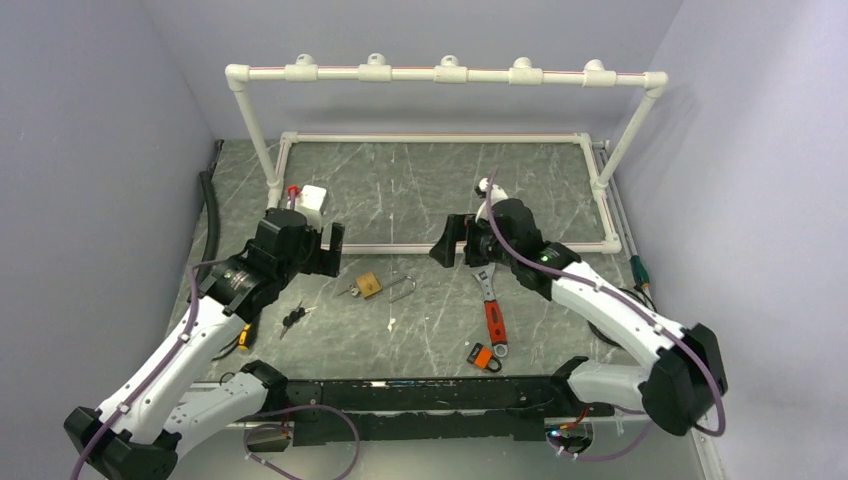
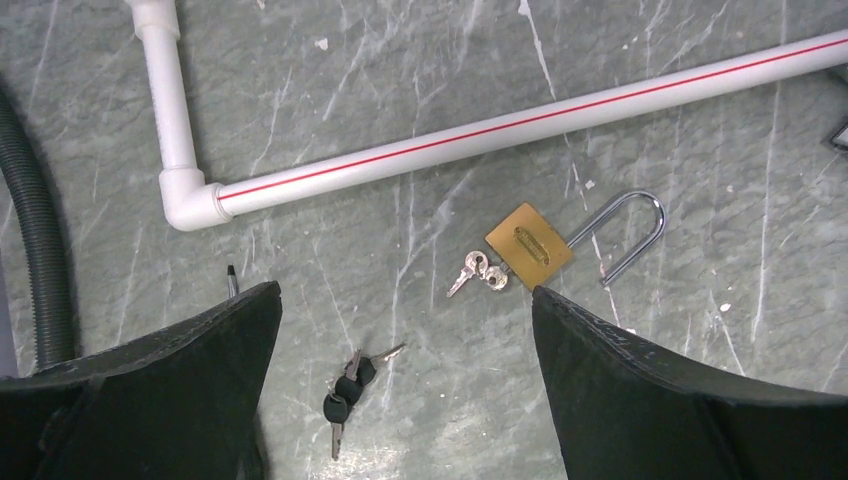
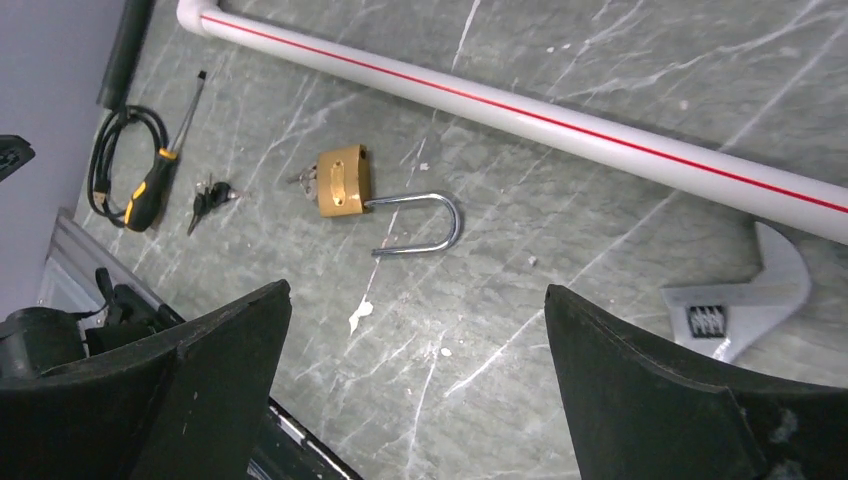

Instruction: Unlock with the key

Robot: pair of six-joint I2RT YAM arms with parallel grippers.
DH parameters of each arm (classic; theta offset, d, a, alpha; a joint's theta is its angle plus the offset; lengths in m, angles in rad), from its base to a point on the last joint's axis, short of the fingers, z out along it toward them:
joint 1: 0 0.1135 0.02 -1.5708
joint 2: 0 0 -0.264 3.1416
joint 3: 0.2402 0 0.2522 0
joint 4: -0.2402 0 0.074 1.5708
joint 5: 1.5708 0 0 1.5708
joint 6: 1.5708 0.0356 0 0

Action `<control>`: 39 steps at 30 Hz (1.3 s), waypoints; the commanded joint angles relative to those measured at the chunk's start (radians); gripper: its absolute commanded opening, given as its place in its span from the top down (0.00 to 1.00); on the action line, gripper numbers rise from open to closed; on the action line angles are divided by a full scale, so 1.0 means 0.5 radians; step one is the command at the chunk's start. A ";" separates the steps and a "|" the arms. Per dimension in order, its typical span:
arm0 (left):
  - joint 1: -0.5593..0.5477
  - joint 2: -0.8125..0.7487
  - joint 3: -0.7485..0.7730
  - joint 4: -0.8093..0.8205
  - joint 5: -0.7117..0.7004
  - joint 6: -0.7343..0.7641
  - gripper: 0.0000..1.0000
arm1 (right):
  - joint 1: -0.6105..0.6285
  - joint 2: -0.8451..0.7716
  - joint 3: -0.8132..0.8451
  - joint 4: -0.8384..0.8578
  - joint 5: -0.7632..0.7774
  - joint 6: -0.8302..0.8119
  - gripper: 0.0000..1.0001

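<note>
Left fingers (image 2: 200, 360) spread wide, holding nothing. Just left of frame center on the surface, a key (image 1: 350, 291) sits at the base of the brass padlock (image 1: 369, 285), its shackle (image 1: 402, 290) open. Right fingers (image 3: 680, 380) are wide apart too, empty.

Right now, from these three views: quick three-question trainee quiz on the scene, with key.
1. True or false: the curved steel shackle of the small brass padlock is latched shut in the lock body.
2. The left gripper and the right gripper are holding: A) a key; B) the padlock; C) nothing.
3. Fill in: the bunch of black-headed keys lies on the table nearer the ___ arm.

Key: 1 false, one end of the shackle is free of the body; 2 C, both sets of jaws stand wide open and empty; 3 left.
</note>
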 commanded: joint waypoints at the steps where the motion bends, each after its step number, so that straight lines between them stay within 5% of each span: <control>1: 0.012 -0.064 -0.003 0.107 -0.035 -0.012 0.01 | -0.003 -0.201 -0.044 -0.186 0.207 -0.034 0.00; 8: 0.012 -0.092 -0.013 0.129 0.024 0.012 0.01 | 0.003 -0.555 -0.183 -0.571 0.575 0.439 0.00; 16: 0.015 -0.088 -0.008 0.127 0.082 0.009 0.01 | 0.071 -0.766 -0.386 -1.187 0.702 1.502 0.00; 24: 0.015 -0.091 -0.009 0.126 0.118 0.002 0.02 | 0.577 -0.615 -0.541 -1.287 0.820 2.144 0.00; 30: 0.015 -0.094 -0.010 0.123 0.126 0.002 0.02 | 0.754 -0.423 -0.609 -1.135 0.828 2.247 0.01; 39: 0.015 -0.085 -0.014 0.126 0.129 0.005 0.03 | 0.807 -0.288 -0.670 -0.996 0.896 2.253 0.21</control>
